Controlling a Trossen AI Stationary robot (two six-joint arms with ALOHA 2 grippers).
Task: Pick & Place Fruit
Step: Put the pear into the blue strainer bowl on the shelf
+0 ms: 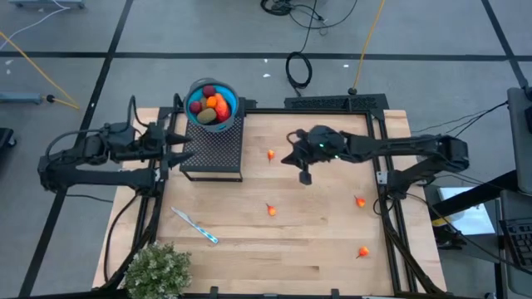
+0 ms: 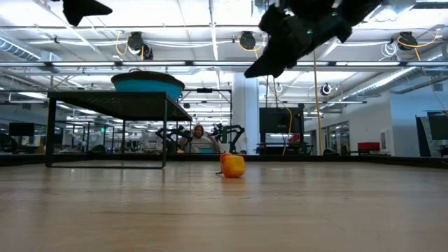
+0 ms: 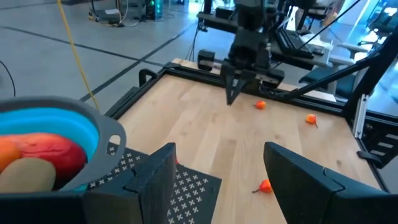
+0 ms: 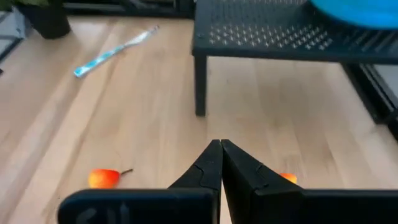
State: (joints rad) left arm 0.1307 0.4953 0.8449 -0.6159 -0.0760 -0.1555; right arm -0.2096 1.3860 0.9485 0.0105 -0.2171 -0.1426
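Over the bench (image 1: 332, 249), the right pincer (image 1: 304, 175) is hovering closed and empty while four small fruit (image 1: 271, 210) are lying loose; descending shut, it could knock one rolling away. The left pincer (image 1: 184, 148) is waiting open beside the bowl (image 1: 232, 108).

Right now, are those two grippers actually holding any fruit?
No. The right gripper is shut on nothing above the table; the left gripper is open and empty beside the blue bowl.

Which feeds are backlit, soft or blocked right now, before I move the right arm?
Low view: ceiling lamps backlight the right gripper into a silhouette; the orange fruit stays readable. Right wrist view: shut fingers hide part of a fruit, and the blue bowl is cropped. Left wrist view: its own fingers look soft. High view: even light.
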